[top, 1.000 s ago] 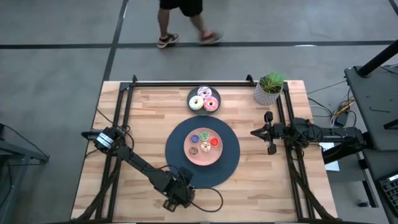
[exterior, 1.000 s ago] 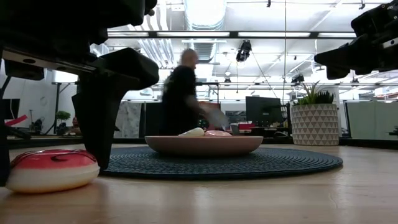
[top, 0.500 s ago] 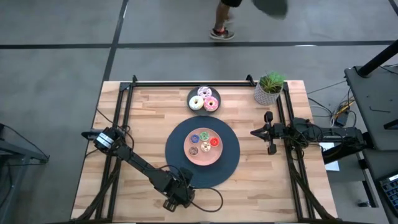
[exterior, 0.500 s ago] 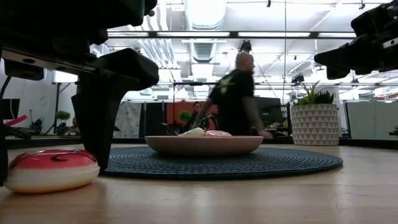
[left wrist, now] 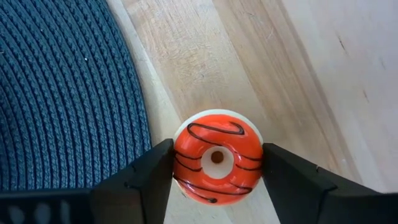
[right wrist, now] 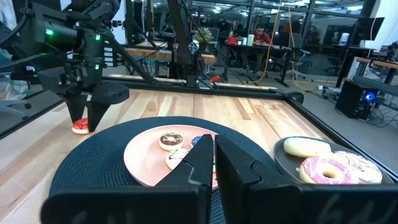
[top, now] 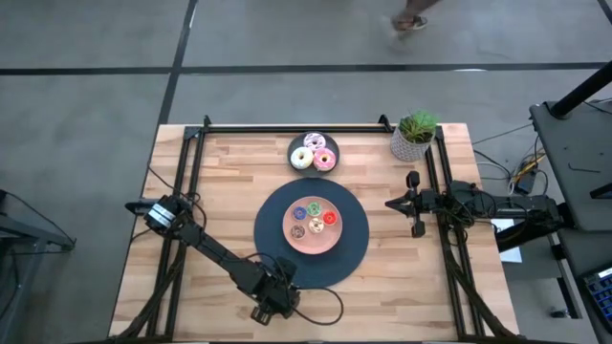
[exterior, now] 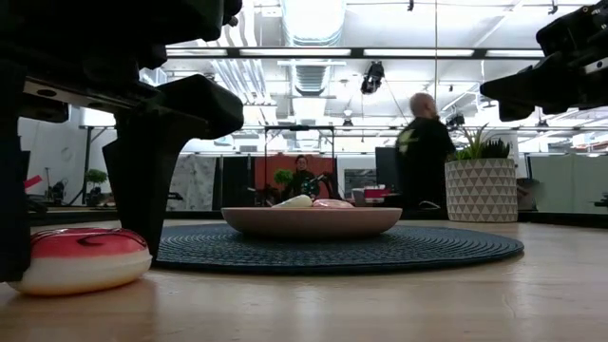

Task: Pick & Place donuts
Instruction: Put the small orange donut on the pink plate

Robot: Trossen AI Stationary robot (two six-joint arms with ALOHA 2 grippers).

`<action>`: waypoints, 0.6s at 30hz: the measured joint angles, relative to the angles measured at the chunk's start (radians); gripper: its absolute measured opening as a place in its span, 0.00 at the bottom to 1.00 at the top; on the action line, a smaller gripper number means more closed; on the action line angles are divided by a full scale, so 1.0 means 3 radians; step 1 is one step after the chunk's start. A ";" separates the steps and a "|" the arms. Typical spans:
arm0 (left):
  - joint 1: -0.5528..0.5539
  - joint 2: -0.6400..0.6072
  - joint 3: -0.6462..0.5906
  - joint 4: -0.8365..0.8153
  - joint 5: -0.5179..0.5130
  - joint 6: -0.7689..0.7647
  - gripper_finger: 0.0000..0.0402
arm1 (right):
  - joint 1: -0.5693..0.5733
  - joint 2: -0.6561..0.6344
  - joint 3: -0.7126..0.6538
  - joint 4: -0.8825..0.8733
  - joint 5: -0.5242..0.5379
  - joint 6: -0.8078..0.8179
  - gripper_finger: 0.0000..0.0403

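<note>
Donuts are spread over three places on the pale wooden table [top: 220, 191]. One, a red-glazed ring with thin dark squiggles and a cream underside [left wrist: 217, 156], lies flat on the bare wood at the near edge, just beside the near-left rim of the round dark blue woven mat [top: 354, 250]. The left gripper [left wrist: 216, 163] is down over it, its two dark fingers [left wrist: 146, 177] standing on either side of the ring and reaching the glaze at both flanks; whether they press firmly enough to hold it cannot be told. In the low view the donut's base sits on the table. Several tiny donuts [top: 329, 218] lie on the round pink plate [top: 295, 246] in the middle of the mat. Three larger ones, among them a pink-frosted ring [top: 325, 160], fill the small dark plate [top: 295, 144] at the far side. The right gripper [right wrist: 213, 152] waits raised over the table's right side, fingers pressed together, empty. A small green plant in a white patterned pot [top: 413, 136] stands at the far right corner. In the room behind, a person [exterior: 421, 157] stands beyond the table.
</note>
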 joint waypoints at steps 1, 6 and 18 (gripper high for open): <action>0.0001 0.0000 0.0000 0.0000 0.0000 0.0000 0.51 | 0.0000 0.0001 0.0000 0.0000 0.0001 0.0000 0.02; 0.0003 0.0000 0.0000 0.0002 0.0000 0.0000 0.49 | 0.0000 -0.0001 -0.0001 0.0000 0.0001 0.0000 0.02; 0.0023 0.0000 0.0000 0.0004 0.0010 0.0000 0.47 | -0.0001 0.0000 0.0000 0.0000 0.0000 0.0000 0.02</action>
